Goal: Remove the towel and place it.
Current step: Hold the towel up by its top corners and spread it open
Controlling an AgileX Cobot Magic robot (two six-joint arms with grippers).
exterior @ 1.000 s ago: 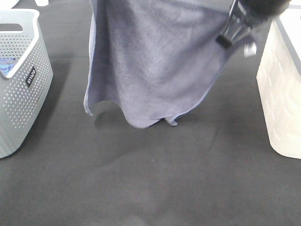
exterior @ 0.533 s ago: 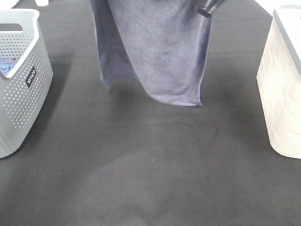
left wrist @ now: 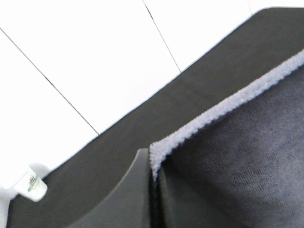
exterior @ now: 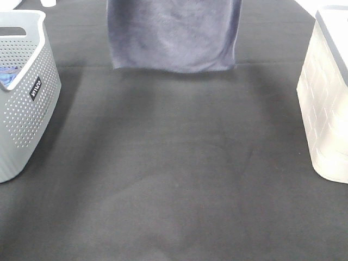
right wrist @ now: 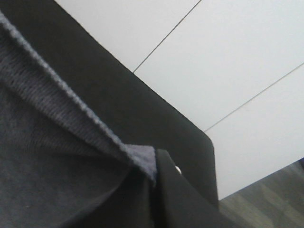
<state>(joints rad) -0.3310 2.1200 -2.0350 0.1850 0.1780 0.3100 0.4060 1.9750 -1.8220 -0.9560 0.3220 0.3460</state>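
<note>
The towel [exterior: 173,35] is a grey-lavender cloth hanging flat at the top middle of the high view, its lower edge lifted above the dark table. Its top and both grippers lie beyond that view's upper edge. In the left wrist view my left gripper [left wrist: 154,183] is shut on one hemmed corner of the towel [left wrist: 228,156]. In the right wrist view my right gripper [right wrist: 153,183] is shut on another hemmed corner of the towel [right wrist: 52,156]. The cloth stretches taut between the two.
A grey perforated basket [exterior: 24,98] stands at the left with a blue cloth [exterior: 10,79] inside. A white basket [exterior: 329,103] stands at the right. The dark table mat [exterior: 174,179] spans between them. A small white bottle [left wrist: 31,185] stands on the mat's far side.
The towel has risen: its lower edge went from near mid-table height to the top of the high view. It now hangs spread flat. The right gripper has left the high view.
</note>
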